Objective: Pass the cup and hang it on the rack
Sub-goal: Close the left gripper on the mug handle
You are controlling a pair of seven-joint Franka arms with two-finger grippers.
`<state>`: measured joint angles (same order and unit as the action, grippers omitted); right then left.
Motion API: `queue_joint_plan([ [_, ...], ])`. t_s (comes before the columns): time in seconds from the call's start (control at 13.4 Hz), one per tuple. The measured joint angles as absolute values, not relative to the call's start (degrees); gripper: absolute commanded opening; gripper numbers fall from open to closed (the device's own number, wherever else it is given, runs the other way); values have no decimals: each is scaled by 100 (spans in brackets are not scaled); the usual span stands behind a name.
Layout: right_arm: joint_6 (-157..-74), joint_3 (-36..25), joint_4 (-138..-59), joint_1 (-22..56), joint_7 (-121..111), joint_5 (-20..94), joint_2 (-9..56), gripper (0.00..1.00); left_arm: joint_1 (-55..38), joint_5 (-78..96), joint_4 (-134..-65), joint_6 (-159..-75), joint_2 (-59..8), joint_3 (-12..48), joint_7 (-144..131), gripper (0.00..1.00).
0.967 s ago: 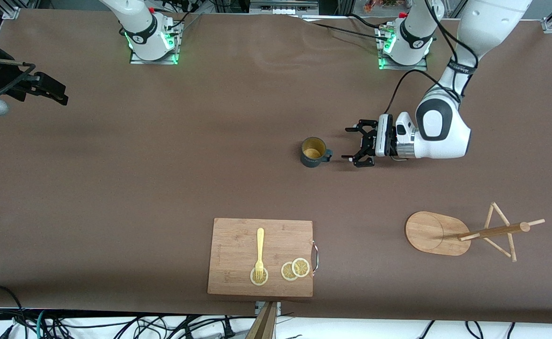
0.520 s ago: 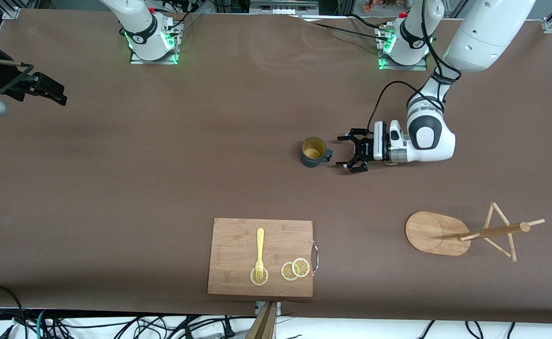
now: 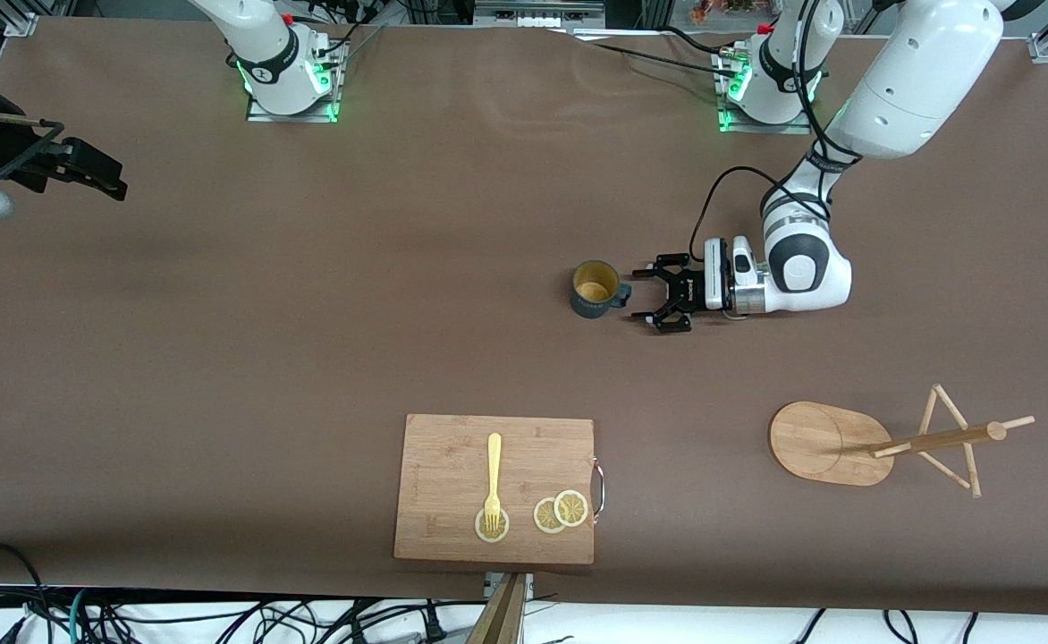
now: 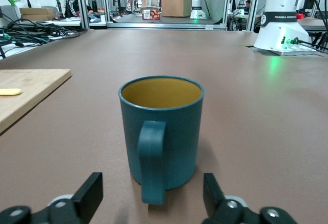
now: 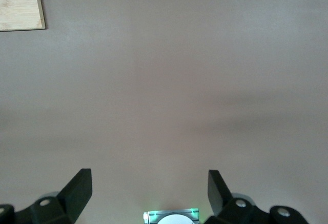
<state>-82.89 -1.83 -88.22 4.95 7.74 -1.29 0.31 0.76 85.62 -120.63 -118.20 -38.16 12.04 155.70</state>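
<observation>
The dark teal cup (image 3: 595, 289) stands upright mid-table, yellowish inside, its handle (image 3: 624, 292) pointing toward the left arm's end. My left gripper (image 3: 642, 294) is open, level and low over the table, just beside the handle, fingertips either side of it without touching. In the left wrist view the cup (image 4: 174, 126) fills the middle, its handle (image 4: 152, 160) faces the camera, and the gripper (image 4: 152, 194) stands wide open. The bamboo rack (image 3: 824, 443) stands nearer the front camera, toward the left arm's end. My right gripper (image 3: 95, 174) waits open and empty (image 5: 148, 183) at the right arm's end.
A wooden cutting board (image 3: 494, 487) near the front edge carries a yellow fork (image 3: 493, 478) and lemon slices (image 3: 560, 512). The board also shows in the left wrist view (image 4: 25, 93) and the right wrist view (image 5: 20, 3). Both arm bases stand along the table's back edge.
My left gripper has moved toward the cup, from a gap beside it to its fingertips flanking the handle, staying open. The cup and right arm have not moved.
</observation>
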Motion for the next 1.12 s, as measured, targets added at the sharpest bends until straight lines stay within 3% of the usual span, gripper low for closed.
queue_joint_plan([
  [0.07,-8289,-183,-8822,495,774,-129,31,100,76,8596,-12001,-11766,-3900,1206,15571,42],
  [0.15,-8289,-183,-8822,495,774,-129,30,100,76,8685,-11961,-11705,-3975,1208,15575,37],
  [0.3,-8289,-183,-8822,494,773,-129,31,100,74,8824,-11922,-11597,-4074,1214,15580,6],
  [0.37,-8289,-183,-8822,493,773,-130,31,100,73,8886,-11917,-11543,-4103,1216,15580,0],
  [1.12,-8289,-183,-8822,491,773,-130,31,100,122,9349,-11890,-10996,-4338,1209,14647,0],
])
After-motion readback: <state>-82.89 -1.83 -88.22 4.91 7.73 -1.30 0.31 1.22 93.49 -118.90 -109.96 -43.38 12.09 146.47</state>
